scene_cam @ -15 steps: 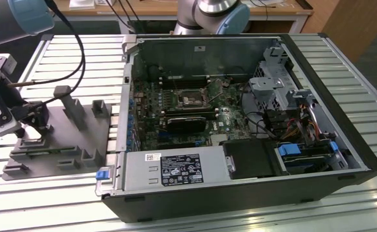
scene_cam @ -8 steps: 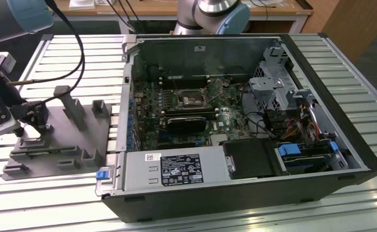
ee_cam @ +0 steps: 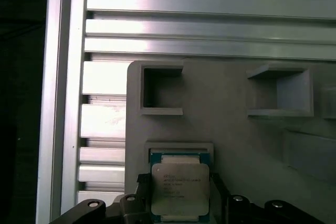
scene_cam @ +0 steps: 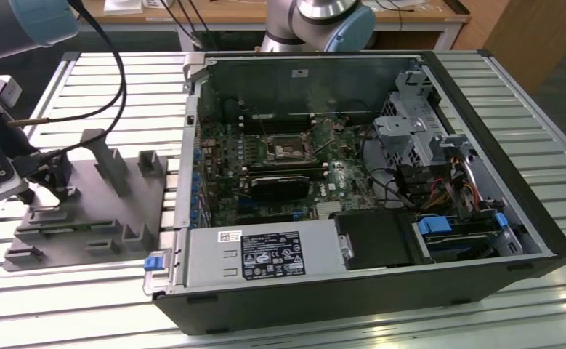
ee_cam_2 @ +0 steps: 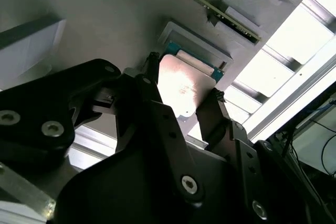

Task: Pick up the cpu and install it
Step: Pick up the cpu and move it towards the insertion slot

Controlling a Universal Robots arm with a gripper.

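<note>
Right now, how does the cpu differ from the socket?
The cpu has a bright silver top; the socket is dark with a metal frame. The cpu lies in a recess of the grey fixture, outside the case; the socket sits on the motherboard inside the case. Both are square and lie flat.

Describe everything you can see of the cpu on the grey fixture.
The cpu is a small flat square chip with a shiny silver metal top bearing print and a green rim. It lies flat in a shallow recess near the edge of the grey fixture, with the gripper straddling it; contact is unclear.
</note>
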